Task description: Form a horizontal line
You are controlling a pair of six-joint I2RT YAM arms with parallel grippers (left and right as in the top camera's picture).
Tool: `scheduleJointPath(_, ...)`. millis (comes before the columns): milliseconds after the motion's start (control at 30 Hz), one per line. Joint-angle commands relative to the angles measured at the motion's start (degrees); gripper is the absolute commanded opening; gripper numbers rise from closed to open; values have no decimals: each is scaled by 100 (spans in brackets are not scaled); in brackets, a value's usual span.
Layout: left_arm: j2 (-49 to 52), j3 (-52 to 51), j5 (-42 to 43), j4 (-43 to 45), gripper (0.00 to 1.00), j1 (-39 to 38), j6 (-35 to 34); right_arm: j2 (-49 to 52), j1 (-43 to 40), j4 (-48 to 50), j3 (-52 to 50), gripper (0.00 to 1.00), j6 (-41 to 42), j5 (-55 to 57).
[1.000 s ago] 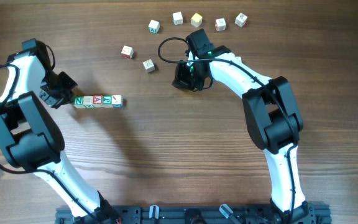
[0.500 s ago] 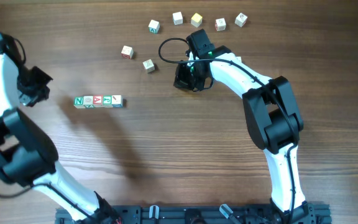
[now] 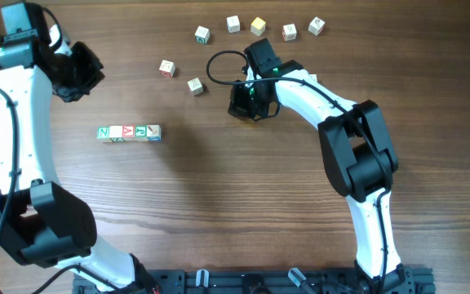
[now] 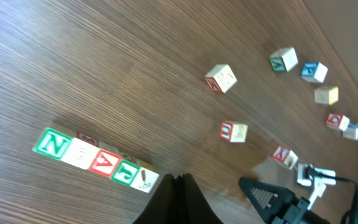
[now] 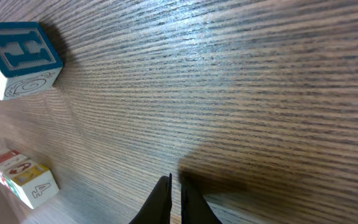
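With the left pincer (image 3: 76, 72) and the right pincer (image 3: 247, 102) both together on nothing, and the horizontal line (image 3: 129, 132) lying between them, closer to the left one, the sound move is to draw both away without brushing it.

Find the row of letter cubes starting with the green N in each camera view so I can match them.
Overhead: letter-cube row left of centre, running left to right.
Left wrist: lower left, slanting down to the right.
Right wrist: lower left, at the edge.
Shared landmark: the scattered loose cubes, top of overhead, right side of left wrist.
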Motion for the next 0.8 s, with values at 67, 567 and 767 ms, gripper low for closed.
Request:
scheduleJointPath(67, 11, 24, 107, 15, 4, -31, -52, 422, -28, -120, -212, 9, -162, 647)
scheduleJointPath(567, 612, 15, -1187, 426, 4, -872, -52, 422, -28, -114, -212, 10, -146, 629)
scheduleJointPath(767, 1237, 15, -1202, 409, 4, -957, -52, 422, -28, -114, -212, 10, -149, 629)
